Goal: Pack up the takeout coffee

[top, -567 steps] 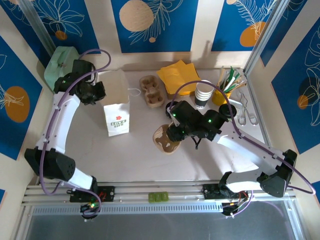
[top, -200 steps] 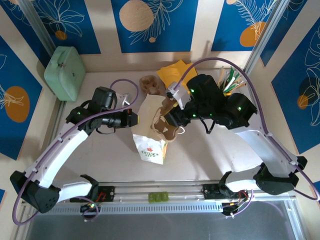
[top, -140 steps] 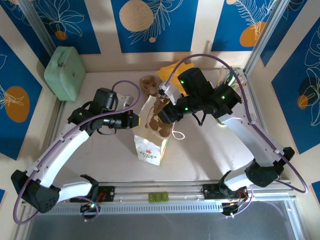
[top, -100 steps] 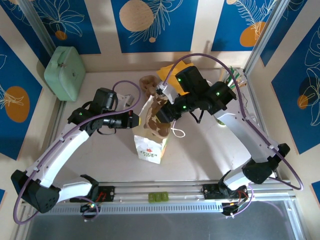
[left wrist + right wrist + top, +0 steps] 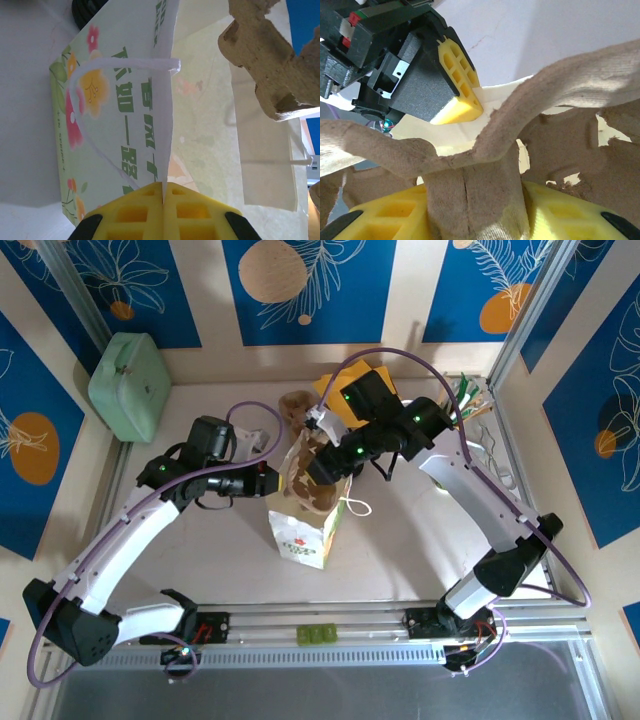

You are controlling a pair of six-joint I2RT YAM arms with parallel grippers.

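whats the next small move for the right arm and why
Probably ease the right claw straight down. It is shut on the pulp cup carrier, which sits at the mouth of the paper bag and is not yet down inside. The left claw pinches the bag's rim, holding the mouth open for it.

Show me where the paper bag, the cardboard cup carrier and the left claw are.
paper bag [image 5: 300,540], top external view, printed front face.
cardboard cup carrier [image 5: 570,150], right wrist view, its pulp wall.
left claw [image 5: 163,189], left wrist view, where its yellow tips meet.
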